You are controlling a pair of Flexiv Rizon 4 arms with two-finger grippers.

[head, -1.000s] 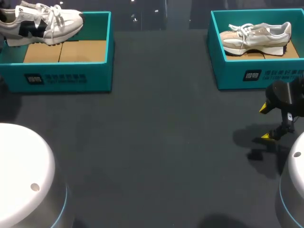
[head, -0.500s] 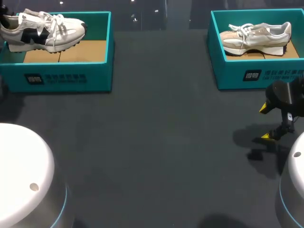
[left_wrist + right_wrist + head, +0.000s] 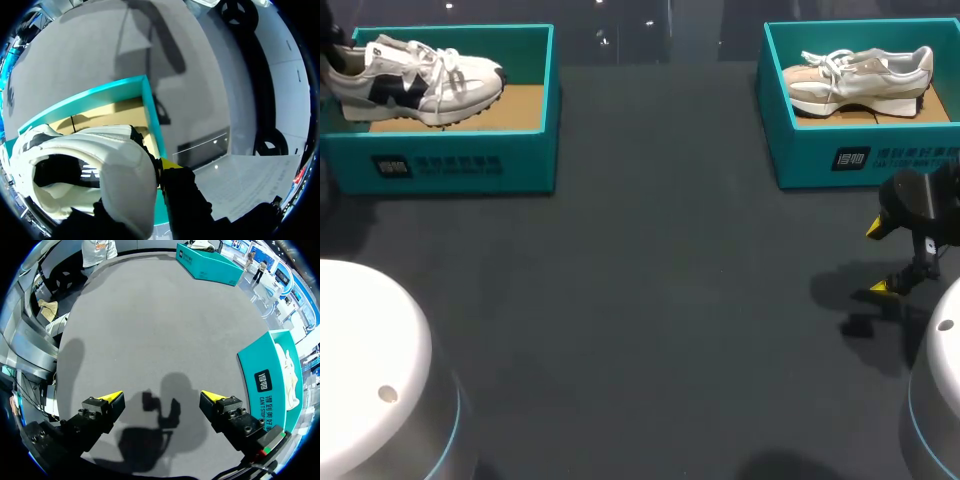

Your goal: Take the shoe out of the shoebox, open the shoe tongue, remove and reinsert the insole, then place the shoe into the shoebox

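- Head view: the white-and-black shoe is held just above the left shoebox, lengthwise along it, toe toward the table's middle and heel at the outer end.
- The left gripper clamps that heel.
- The right gripper hangs wide open, well apart.

Held shoe lower into shoebox

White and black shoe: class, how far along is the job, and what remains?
Done: the earlier steps cannot be confirmed from these views. In hand: the left gripper, shut on the heel, has been lowering the white and black shoe toward the left shoebox over the last second. Left: lower it in, release, withdraw. The right gripper hangs open, empty.
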